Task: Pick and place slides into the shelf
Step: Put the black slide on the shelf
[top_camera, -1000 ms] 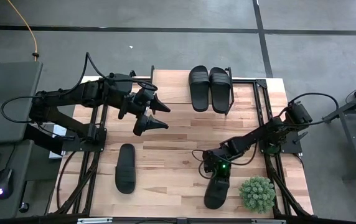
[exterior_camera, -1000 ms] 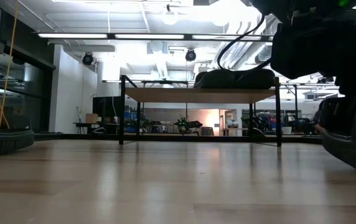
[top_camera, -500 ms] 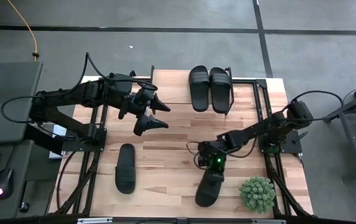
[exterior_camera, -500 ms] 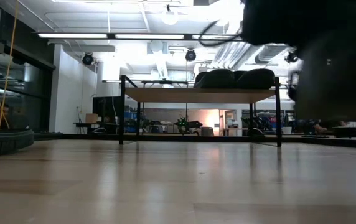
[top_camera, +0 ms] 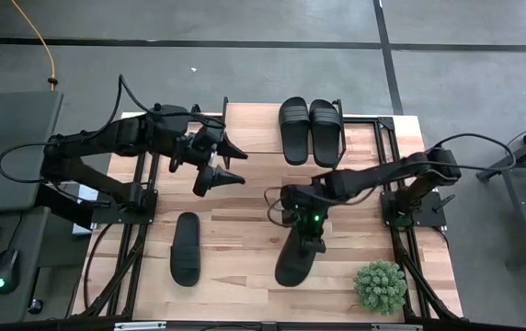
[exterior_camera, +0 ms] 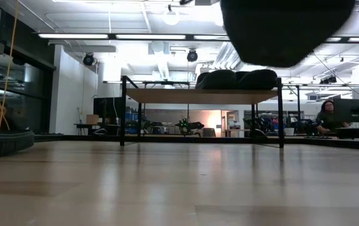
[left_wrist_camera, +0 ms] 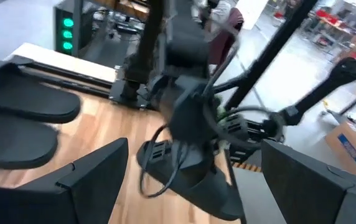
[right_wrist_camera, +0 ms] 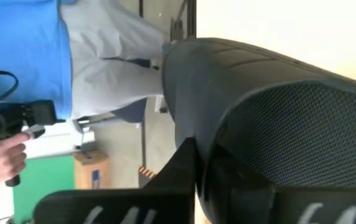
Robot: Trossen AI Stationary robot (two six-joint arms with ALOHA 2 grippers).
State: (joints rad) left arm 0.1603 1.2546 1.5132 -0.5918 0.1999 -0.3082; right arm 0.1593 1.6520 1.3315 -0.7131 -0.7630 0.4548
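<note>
4 slides: 2 on the shelf (top_camera: 258, 129), 1 on the table, 1 clamped in the right gripper (top_camera: 302, 221); left gripper (top_camera: 229, 164) gapes empty

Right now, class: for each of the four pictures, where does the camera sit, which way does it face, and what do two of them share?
High view: overhead, facing down; both arms, left pincer, right pincer gripping a slide.
Low view: table height, facing the shelf; held slide overhead.
Left wrist view: looks past its own fingers at the right arm.
Right wrist view: close on the held slide.
Shared: high and low views both show the shelf's paired slides.
</note>
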